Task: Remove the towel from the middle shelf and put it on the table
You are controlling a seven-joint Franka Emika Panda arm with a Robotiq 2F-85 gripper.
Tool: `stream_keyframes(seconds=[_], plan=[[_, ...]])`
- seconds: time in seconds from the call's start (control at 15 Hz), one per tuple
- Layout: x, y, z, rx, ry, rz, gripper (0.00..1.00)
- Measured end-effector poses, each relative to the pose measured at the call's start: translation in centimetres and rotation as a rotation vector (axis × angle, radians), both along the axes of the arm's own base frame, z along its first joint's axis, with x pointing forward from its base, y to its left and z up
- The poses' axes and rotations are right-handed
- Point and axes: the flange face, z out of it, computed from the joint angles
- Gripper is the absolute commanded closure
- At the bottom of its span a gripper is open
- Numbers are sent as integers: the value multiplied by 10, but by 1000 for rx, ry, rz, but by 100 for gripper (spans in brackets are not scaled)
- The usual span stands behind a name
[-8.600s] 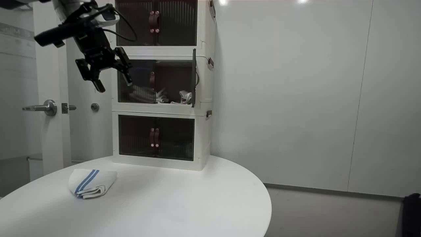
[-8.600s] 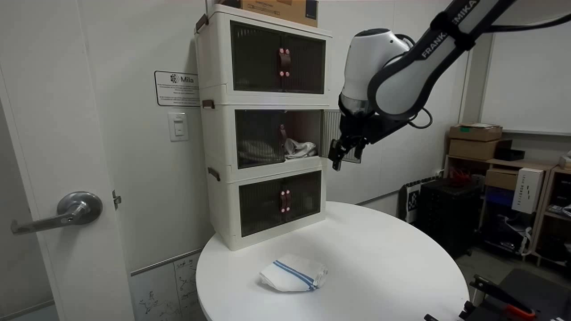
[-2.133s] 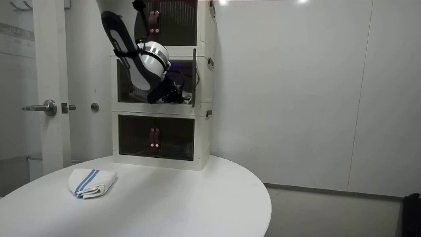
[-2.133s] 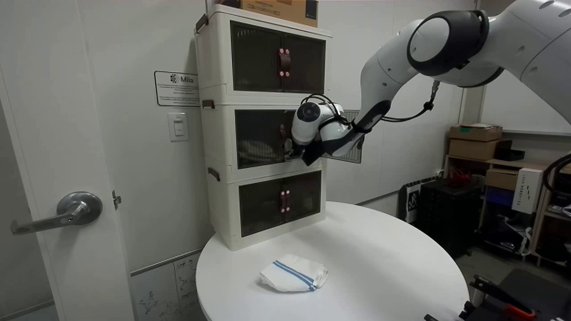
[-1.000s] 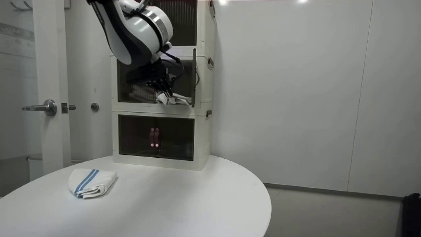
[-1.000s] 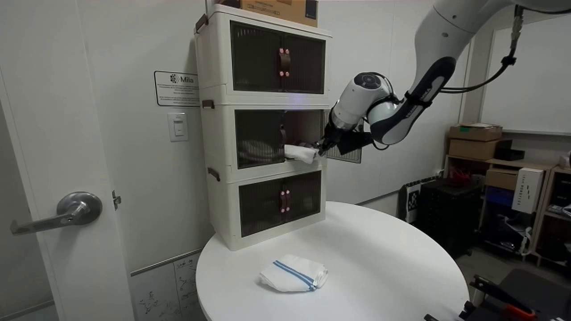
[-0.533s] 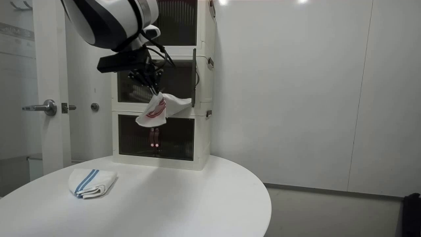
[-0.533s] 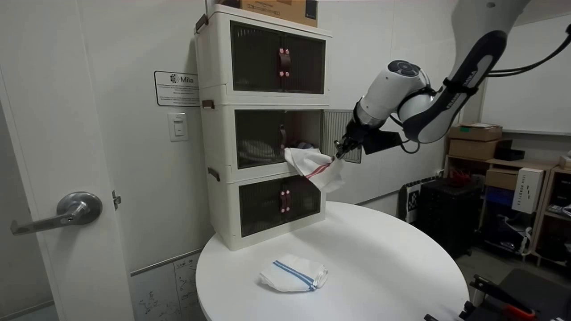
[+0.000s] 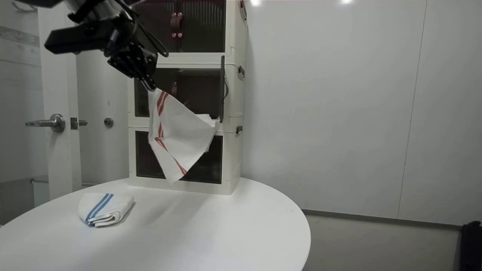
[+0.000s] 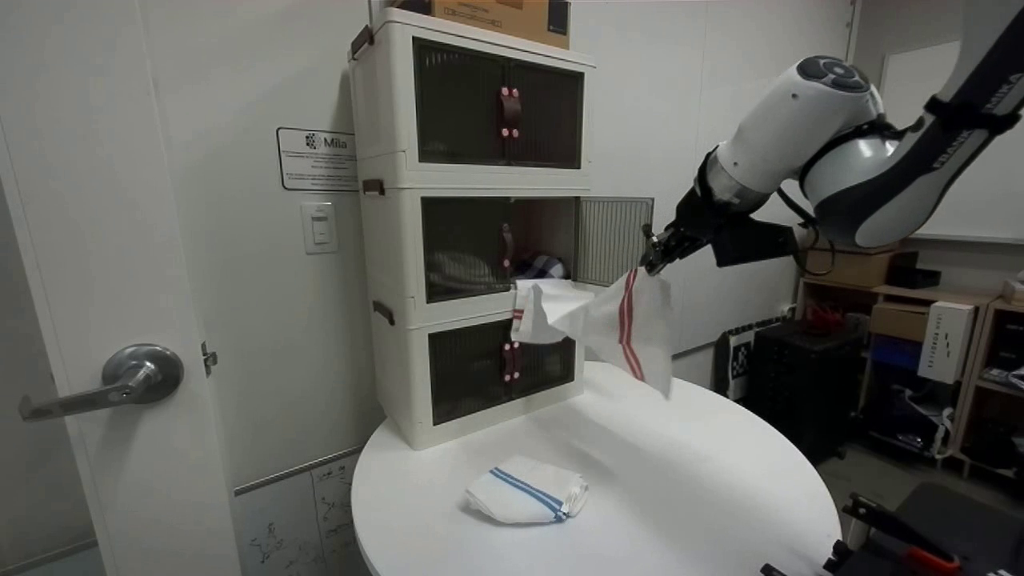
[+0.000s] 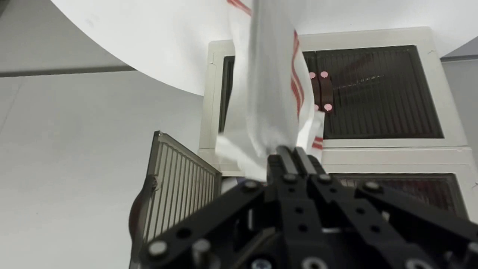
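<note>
1 claw (image 11: 292, 151) pinching 1 red-striped towel (image 9: 182, 131), 1 blue-striped cloth (image 10: 524, 490) on 1 table (image 10: 672, 480), 1 half-open middle shelf (image 10: 490, 240)

Towel (image 9: 184, 128) was thin, matt cloth — folded cloth (image 9: 107, 207) likewise. Surface (image 9: 233, 226) was smooth, faint sheen. Middle shelf (image 10: 472, 305) had a smooth, plastic-looking frame — ribbed, translucent door panel (image 10: 616, 240). Lever handle (image 10: 120, 390) was shiny metal. Carton (image 10: 512, 24) was matt cardboard.
</note>
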Motion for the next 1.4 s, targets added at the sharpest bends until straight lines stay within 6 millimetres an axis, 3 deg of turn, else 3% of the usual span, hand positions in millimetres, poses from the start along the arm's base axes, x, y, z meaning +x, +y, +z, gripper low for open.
stream_keyframes(seconds=[0.2, 0.47, 0.67, 0.87, 0.93, 1.07, 1.4], plan=[[-36, 8, 11, -6, -43, -30, 97], [-54, 13, 31, -12, -106, -69, 97], [-62, 14, 28, -6, -101, -87, 97], [-62, 17, 12, 9, -56, -81, 95], [-60, 19, 3, 19, -30, -74, 71], [-56, 25, -20, 44, 37, -56, 66], [-48, 34, -80, 126, 213, -29, 31]])
